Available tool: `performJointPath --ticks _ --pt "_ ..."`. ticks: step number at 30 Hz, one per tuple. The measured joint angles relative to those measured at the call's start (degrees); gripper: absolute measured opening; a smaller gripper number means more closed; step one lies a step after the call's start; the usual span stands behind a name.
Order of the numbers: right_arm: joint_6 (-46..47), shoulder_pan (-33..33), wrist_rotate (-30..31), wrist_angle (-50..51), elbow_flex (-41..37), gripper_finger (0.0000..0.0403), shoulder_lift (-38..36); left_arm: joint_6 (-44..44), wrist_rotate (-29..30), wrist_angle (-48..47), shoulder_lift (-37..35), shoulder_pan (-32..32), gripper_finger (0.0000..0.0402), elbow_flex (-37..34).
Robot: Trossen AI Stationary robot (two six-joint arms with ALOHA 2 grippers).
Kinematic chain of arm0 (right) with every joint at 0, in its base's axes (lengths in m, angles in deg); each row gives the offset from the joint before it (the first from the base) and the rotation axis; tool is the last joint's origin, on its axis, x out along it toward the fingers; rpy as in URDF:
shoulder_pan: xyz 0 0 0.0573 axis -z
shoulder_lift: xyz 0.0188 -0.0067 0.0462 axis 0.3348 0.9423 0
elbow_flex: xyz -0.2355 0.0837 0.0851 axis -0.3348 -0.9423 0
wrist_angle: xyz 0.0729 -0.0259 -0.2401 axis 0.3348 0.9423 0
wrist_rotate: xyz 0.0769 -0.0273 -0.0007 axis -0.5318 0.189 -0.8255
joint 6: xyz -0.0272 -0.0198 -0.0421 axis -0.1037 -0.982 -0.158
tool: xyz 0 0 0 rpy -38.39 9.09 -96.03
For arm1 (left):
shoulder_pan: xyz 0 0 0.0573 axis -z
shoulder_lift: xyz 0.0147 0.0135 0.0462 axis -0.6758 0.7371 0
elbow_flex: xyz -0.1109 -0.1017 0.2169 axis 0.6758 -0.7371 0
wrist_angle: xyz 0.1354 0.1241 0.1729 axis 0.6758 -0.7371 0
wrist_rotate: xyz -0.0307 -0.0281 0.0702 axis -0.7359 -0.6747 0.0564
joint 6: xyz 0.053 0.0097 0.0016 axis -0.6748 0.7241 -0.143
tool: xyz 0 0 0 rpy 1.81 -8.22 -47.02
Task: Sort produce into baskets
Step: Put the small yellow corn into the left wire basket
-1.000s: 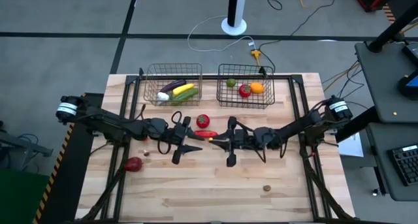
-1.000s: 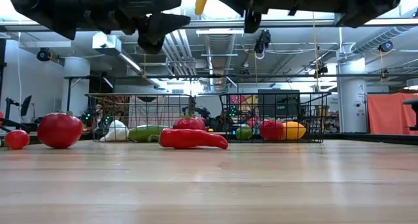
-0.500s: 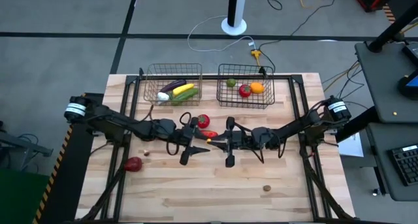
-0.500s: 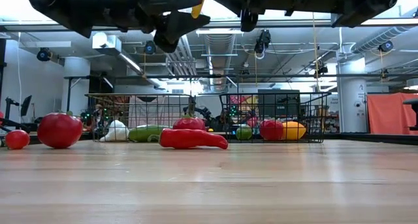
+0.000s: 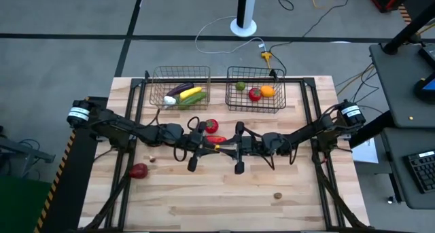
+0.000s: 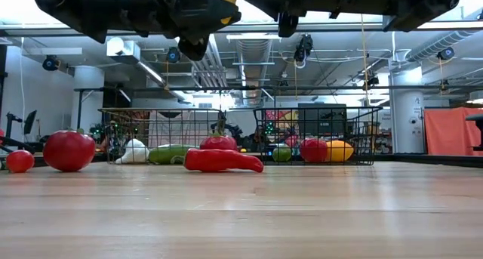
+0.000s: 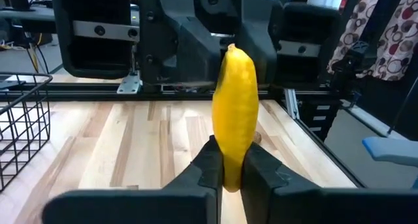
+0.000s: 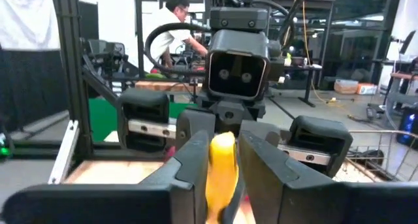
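Observation:
A long smooth yellow produce piece (image 5: 217, 147) hangs in the air over the middle of the table, between my two grippers. My left gripper (image 5: 209, 149) comes at it from the table's left and is shut on one end. My right gripper (image 5: 225, 147) comes from the right and is opening on the other end. The copper basket (image 5: 155, 90) at the far left holds an eggplant, a yellow corn, a cucumber and a garlic. The dark basket (image 5: 234, 100) beside it holds a green piece, a tomato and an orange. My left gripper pinches the yellow piece's near end (image 7: 229, 160) between its two fingers, level, from the table's left, the fingers lying along the piece. The piece is lifted clear of the table. My right gripper is letting go of the opposite end (image 8: 221, 160) between its two fingers, level, from the table's right.
A red tomato (image 5: 211, 125) and a red pepper (image 5: 215, 138) lie on the table just beyond the grippers. Another red piece (image 5: 138, 170) lies near the left edge. Small brown bits lie near the left edge (image 5: 152, 159) and near the front edge (image 5: 277, 195).
My left gripper has gone toward the table's right edge, up to the yellow piece that my right gripper held in the air, and has taken hold of its free end. My right gripper and the piece have kept still.

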Motion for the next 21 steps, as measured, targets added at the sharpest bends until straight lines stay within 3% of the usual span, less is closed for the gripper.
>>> performJointPath --ticks 4,12,17,21 --pt "1.8 0.0 0.0 -0.1 0.0 0.0107 -0.6 0.4 0.0 -0.2 0.0 0.0 0.0026 0.0" --pt "2.9 0.1 2.4 0.9 0.0 0.0158 -2.9 1.6 0.2 -3.4 -1.4 -0.6 0.0012 -0.1" --pt "6.0 0.2 10.7 6.5 0.0 0.0172 -6.0 3.3 4.7 -13.2 -7.0 -2.5 0.0013 -0.1" --pt "7.0 0.2 11.5 9.1 0.0 0.0171 -8.0 3.4 10.2 -24.7 -14.2 -6.5 0.0013 -0.1"
